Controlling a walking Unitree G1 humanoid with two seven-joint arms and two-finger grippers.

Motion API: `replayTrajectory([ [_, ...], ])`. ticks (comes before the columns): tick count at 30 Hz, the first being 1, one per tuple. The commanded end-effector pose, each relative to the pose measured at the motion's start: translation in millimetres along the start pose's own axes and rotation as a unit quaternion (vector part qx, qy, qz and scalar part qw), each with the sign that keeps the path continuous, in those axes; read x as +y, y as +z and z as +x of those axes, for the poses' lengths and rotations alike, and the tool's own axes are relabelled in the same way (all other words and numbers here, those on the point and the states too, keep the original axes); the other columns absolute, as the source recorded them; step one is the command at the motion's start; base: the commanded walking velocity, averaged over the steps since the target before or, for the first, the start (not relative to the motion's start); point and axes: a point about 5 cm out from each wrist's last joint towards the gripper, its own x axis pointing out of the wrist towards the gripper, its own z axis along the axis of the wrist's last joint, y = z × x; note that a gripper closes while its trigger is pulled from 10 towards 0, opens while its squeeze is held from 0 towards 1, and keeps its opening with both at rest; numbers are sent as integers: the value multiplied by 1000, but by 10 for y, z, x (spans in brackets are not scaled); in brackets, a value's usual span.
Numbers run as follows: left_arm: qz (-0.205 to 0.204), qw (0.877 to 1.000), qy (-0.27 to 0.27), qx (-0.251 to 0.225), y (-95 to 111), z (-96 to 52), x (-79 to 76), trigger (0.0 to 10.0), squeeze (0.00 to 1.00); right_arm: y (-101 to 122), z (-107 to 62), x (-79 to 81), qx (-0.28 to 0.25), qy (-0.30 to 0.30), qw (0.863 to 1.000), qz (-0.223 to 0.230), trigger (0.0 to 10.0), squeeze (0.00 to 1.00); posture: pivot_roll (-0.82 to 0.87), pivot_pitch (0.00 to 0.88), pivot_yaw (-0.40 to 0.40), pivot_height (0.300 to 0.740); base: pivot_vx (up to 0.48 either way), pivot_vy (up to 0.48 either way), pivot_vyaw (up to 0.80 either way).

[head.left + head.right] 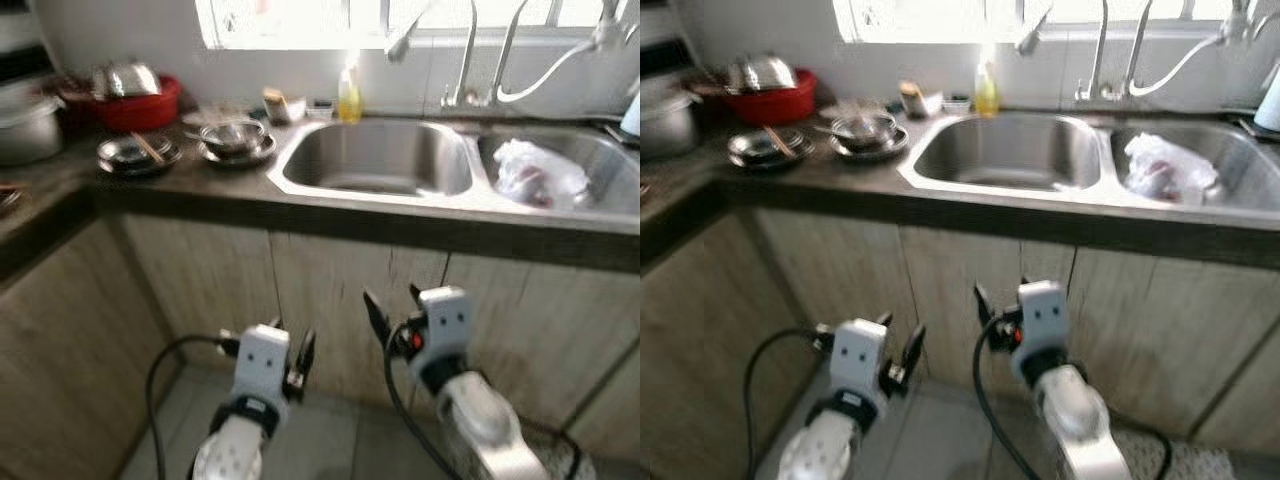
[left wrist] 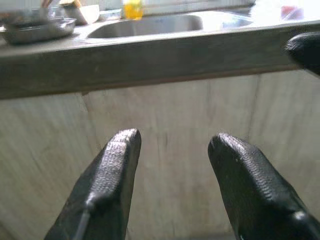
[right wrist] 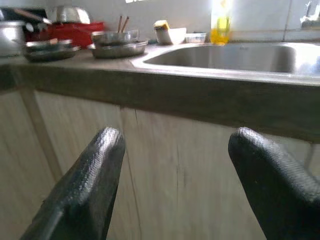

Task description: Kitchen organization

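Stainless steel is catching the window light across a double sink [image 1: 375,158] set into a dark countertop [image 1: 190,178]. No brand, label or writing is readable anywhere; the pictures are too soft for that. A bottle of yellow liquid [image 1: 349,98] is standing at the back rim of the left basin, just under the bright window [image 1: 290,20]. A crumpled white plastic bag [image 1: 540,172] is lying in the right basin. Tall curved taps [image 1: 478,60] are rising behind the divider between the basins.

To the left of the sink, two stacks of shallow steel plates [image 1: 138,153] are sitting side by side on the counter, the nearer-to-sink stack carrying a steel bowl [image 1: 232,133]. Behind them a red tub [image 1: 140,103] is holding a shiny steel pot, and a grey pot [image 1: 28,126] is standing at the far left, where the counter is turning a corner toward the viewer.

Below the counter's front edge, pale wood-grain cabinet doors [image 1: 330,300] are running the full width. Both arms are hanging low in front of these doors, above the floor. The left gripper [image 2: 172,155] is pointing at the doors with its fingers spread apart, holding nothing. The right gripper [image 3: 175,155] is sitting beside it, slightly higher, fingers likewise apart and empty. The two grippers are near each other but not touching.
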Motion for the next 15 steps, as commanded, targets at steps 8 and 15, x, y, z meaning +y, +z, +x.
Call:
replayTrajectory([
  [8, 4, 1000, 10, -6, 42, 27, 25, 10000, 0, 22, 4, 22, 0, 3, 1000, -2, 10000, 0, 75, 0, -14, 740, 0, 0, 0],
  [15, 0, 1000, 16, -5, 48, 28, 39, 10000, 0, -6, -3, 3, 9, 0, 1000, -6, 10000, 0, 80, 0, -18, 740, 0, 0, 0],
])
